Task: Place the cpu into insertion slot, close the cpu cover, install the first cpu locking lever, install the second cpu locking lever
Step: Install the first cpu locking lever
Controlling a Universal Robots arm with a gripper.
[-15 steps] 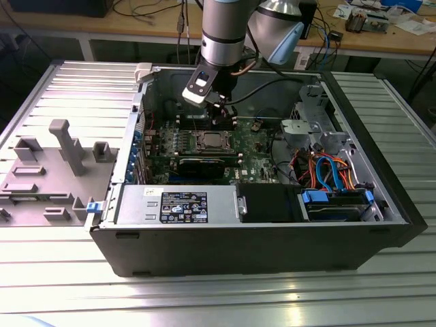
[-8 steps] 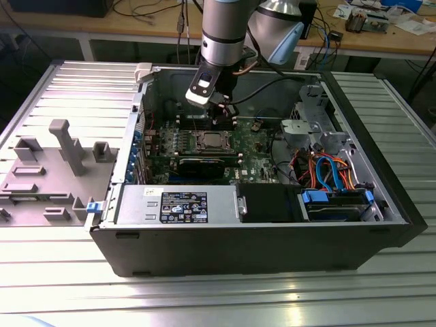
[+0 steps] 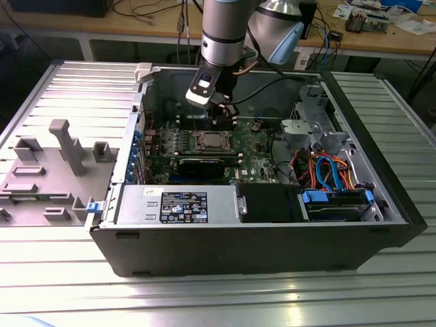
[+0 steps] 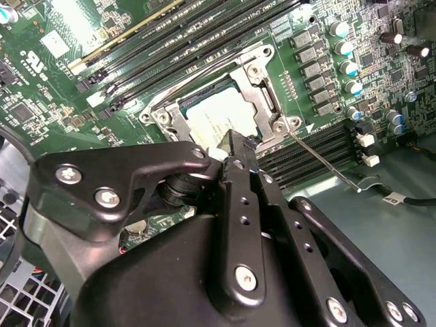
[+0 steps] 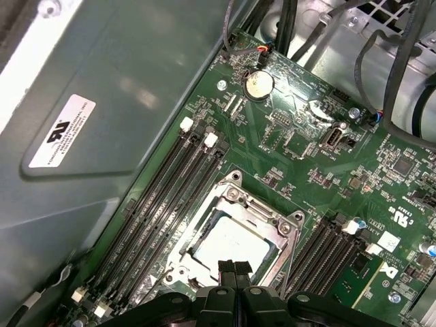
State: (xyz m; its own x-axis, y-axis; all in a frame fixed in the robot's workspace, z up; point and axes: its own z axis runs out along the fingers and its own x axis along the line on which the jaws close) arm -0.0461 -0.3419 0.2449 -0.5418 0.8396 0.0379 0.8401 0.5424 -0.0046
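The cpu [image 5: 228,246] lies in the insertion slot [image 3: 208,142], its silver top showing through the window of the cpu cover [image 5: 276,228]. The cover lies flat over the chip [image 4: 211,121], and its silver frame [image 4: 262,95] rings the chip. A thin wire locking lever [image 4: 321,155] sticks out sideways from one corner of the socket. My gripper [image 5: 235,268] hangs just above the socket's edge with its two black fingertips pressed together and nothing between them. In the exterior view my gripper [image 3: 219,121] is over the far side of the socket.
The motherboard sits inside an open computer case [image 3: 381,197]. Long black memory slots [image 5: 167,184] flank the socket, and a coin battery [image 5: 259,83] is near it. Cables and a drive cage [image 3: 334,180] are at the exterior view's right. A grey fixture tray [image 3: 48,170] is at its left.
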